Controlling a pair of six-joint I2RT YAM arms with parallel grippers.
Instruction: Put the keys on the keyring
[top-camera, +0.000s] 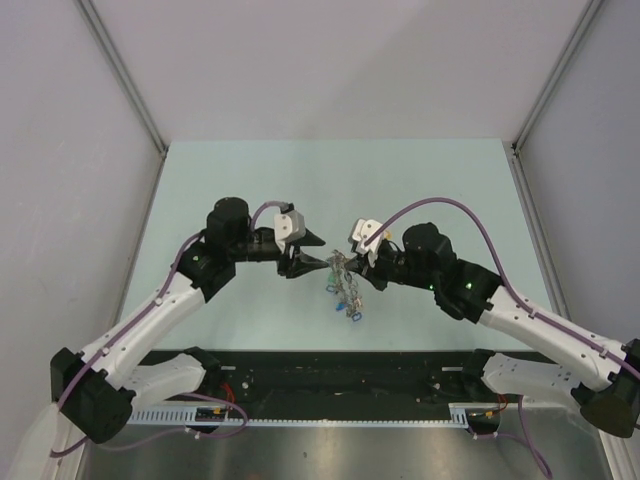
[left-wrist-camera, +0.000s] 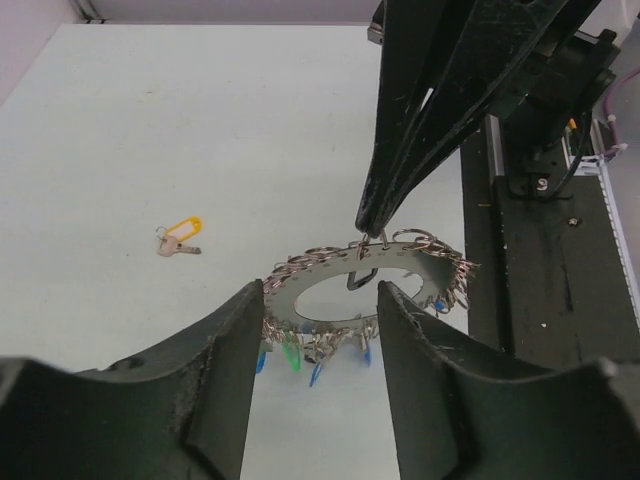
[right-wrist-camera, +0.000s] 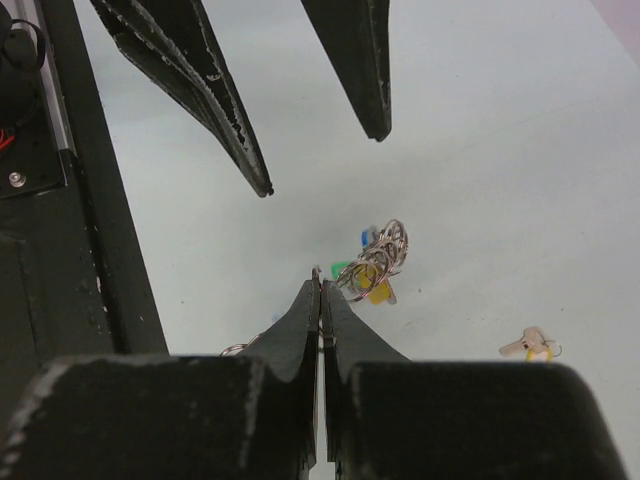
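The keyring (left-wrist-camera: 410, 265) is a flat grey ring fringed with small split rings, held off the table. Keys with blue and green heads (left-wrist-camera: 291, 356) hang from its near edge. My right gripper (right-wrist-camera: 321, 285) is shut on the ring's edge; in the left wrist view its dark fingers (left-wrist-camera: 400, 150) come down onto the far rim. My left gripper (left-wrist-camera: 320, 295) is open, its fingertips at the ring's near edge, one on each side. In the top view both grippers, left (top-camera: 320, 252) and right (top-camera: 352, 272), meet at the keyring (top-camera: 340, 270). A loose yellow-headed key (left-wrist-camera: 180, 235) lies on the table.
The loose yellow key also shows in the right wrist view (right-wrist-camera: 530, 345), to the right of the ring's hanging keys (right-wrist-camera: 375, 270). The black rail (top-camera: 330, 375) with the arm bases runs along the near table edge. Grey walls enclose the pale green table (top-camera: 250, 180).
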